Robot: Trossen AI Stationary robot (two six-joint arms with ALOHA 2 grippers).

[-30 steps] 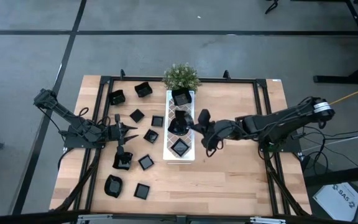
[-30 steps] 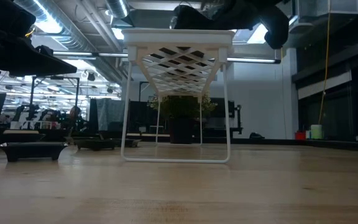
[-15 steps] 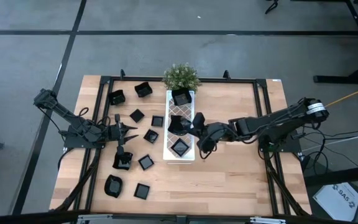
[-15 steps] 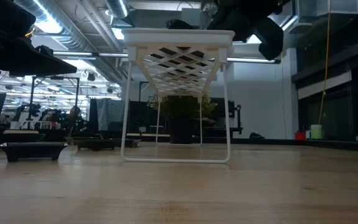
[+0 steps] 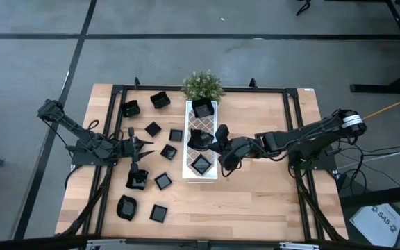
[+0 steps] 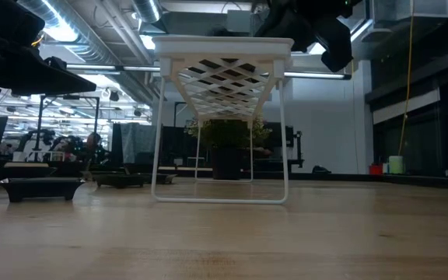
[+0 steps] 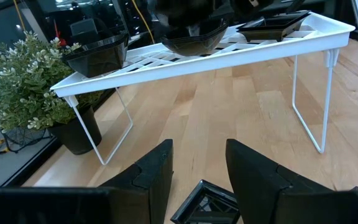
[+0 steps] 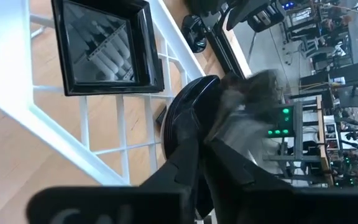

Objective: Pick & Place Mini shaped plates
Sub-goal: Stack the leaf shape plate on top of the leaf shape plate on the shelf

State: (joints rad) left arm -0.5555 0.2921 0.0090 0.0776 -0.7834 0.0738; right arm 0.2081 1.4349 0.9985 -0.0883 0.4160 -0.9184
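Observation:
A long white lattice tray [image 5: 191, 158] stands on wire legs at the table's middle and carries three black mini plates. A square one [image 5: 202, 108] sits at its far end, a round one [image 5: 198, 139] in the middle and a square one [image 5: 201, 164] at the near end. My right gripper [image 5: 215, 143] reaches in from the right and is shut on another plate [image 8: 188, 115]. My left gripper [image 7: 199, 163] hangs open over the table left of the tray, with nothing between its fingers. Several more plates, among them [image 5: 169, 151], lie flat on the wood to the left. My right gripper pinches the held plate's rim [image 8: 199, 132] between its two fingers, on the side toward the table's right edge. The fingers slant down from the right. The plate is tilted over the round one on the middle of the tray's lattice [image 7: 194, 38].
A small green potted plant [image 5: 202, 85] stands just beyond the tray's far end. A black frame [image 5: 290, 94] runs around the table top. The wood to the right of the tray and along the near edge is bare.
My right gripper has sunk and gone toward the tray, rolling its wrist a little, and has kept still since. The plate held above the tray a second ago is still held, now lower, over the round one between the two square ones.

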